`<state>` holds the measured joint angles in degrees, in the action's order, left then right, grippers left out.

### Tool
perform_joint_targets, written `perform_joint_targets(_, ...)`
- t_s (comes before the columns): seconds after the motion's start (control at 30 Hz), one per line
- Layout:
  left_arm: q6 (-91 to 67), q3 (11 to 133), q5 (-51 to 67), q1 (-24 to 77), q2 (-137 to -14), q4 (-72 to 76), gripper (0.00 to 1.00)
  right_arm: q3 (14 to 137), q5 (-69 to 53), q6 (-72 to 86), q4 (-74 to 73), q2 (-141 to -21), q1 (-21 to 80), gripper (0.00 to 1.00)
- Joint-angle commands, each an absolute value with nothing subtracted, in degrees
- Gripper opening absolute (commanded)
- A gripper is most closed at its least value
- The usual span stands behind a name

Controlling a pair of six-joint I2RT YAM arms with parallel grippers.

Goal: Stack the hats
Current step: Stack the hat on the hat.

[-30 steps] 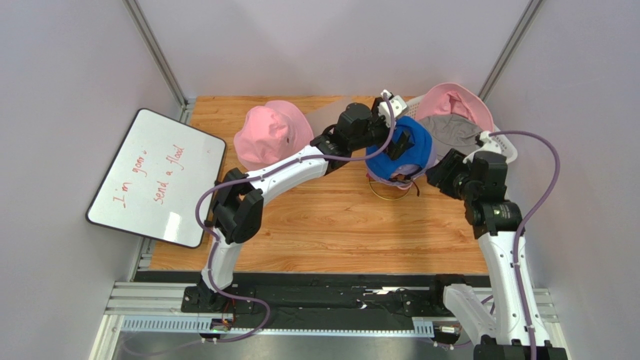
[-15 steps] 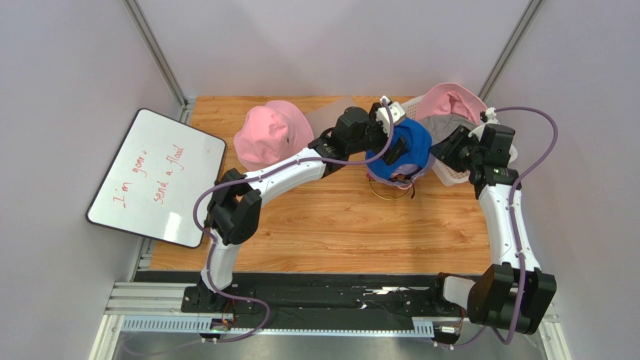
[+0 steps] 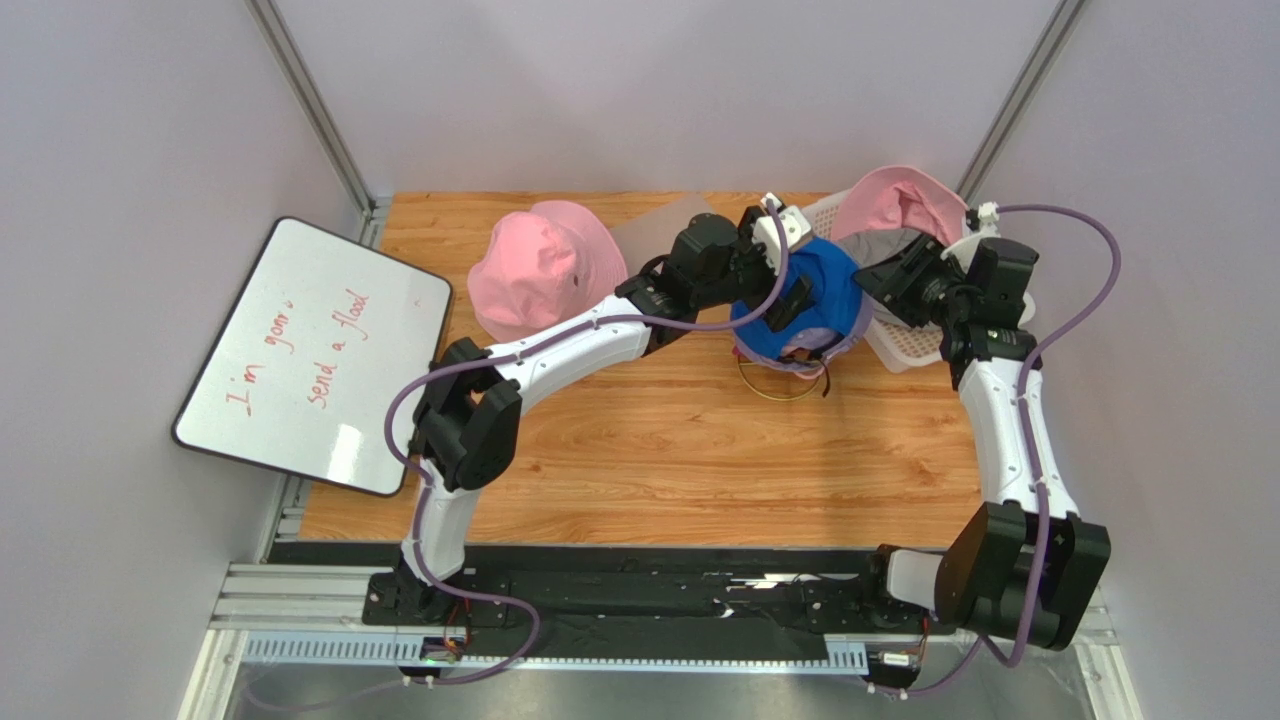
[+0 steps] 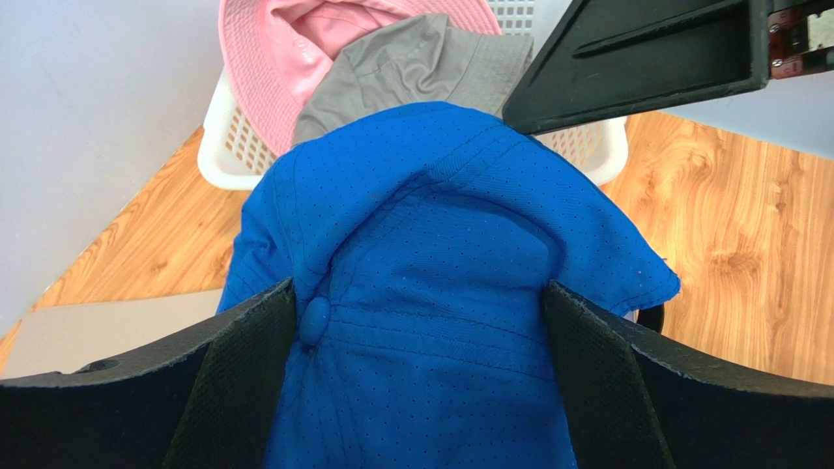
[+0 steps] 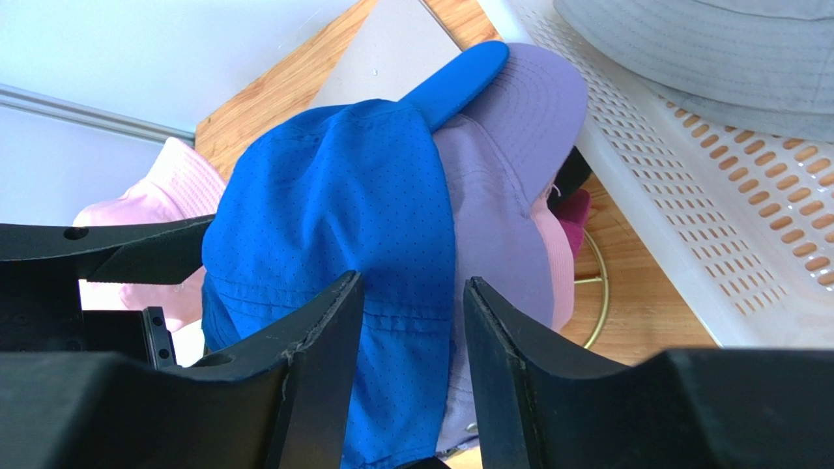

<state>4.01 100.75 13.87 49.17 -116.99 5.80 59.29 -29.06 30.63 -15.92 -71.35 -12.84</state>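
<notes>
- Left gripper (image 4: 419, 303): jaws spread wide, one finger on each side of the crown of the perforated blue fabric baseball cap (image 4: 421, 215). The fabric meets both fingers. The straddle probably serves to steady and centre the cap, not to lift it.
- Right gripper (image 5: 413, 288): fingers partly parted at the cap's lower edge on the basket side. Whether they nip the fabric cannot be told. The position suits tugging the rim down.
- Blue cap: topmost on the stack, draped over a lavender fabric baseball cap (image 5: 509, 195), with a sliver of magenta fabric (image 5: 573, 210) showing below.
- Orientation: the blue brim (image 5: 460, 83) points toward the far side of the wooden table (image 3: 676, 465), so the long axis runs roughly near to far. The lavender brim lies just beneath it, turned slightly toward the basket.
- Support: the stack sits on a gold wire frame (image 5: 597, 283), presumably there to keep the crowns domed.
- Surroundings: a white plastic mesh basket (image 5: 685, 195) just beside the stack holds a grey bucket hat (image 5: 705, 49) and a pink bucket hat (image 4: 284, 59). A second pink bucket hat (image 3: 544, 270) stands well apart to the left.
</notes>
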Motion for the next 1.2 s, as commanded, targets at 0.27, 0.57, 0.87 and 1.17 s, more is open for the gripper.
perform_joint_targets(0.27,4.92,100.37,13.80,49.39,-114.70,3.08,0.96,57.39,-35.51,31.82,-9.58,-74.35,-12.92,0.47)
perform_joint_targets(0.57,4.22,100.81,14.24,49.39,-114.52,2.99,0.97,57.31,-35.17,31.55,-10.71,-75.41,-12.57,0.07)
perform_joint_targets(0.87,4.22,97.04,14.06,49.39,-111.98,4.65,0.96,54.24,-27.25,31.03,-16.00,-75.14,-16.78,0.00)
perform_joint_targets(1.17,3.87,95.10,13.27,49.39,-110.83,5.62,0.97,50.54,-23.56,29.71,-16.79,-75.67,-17.58,0.00)
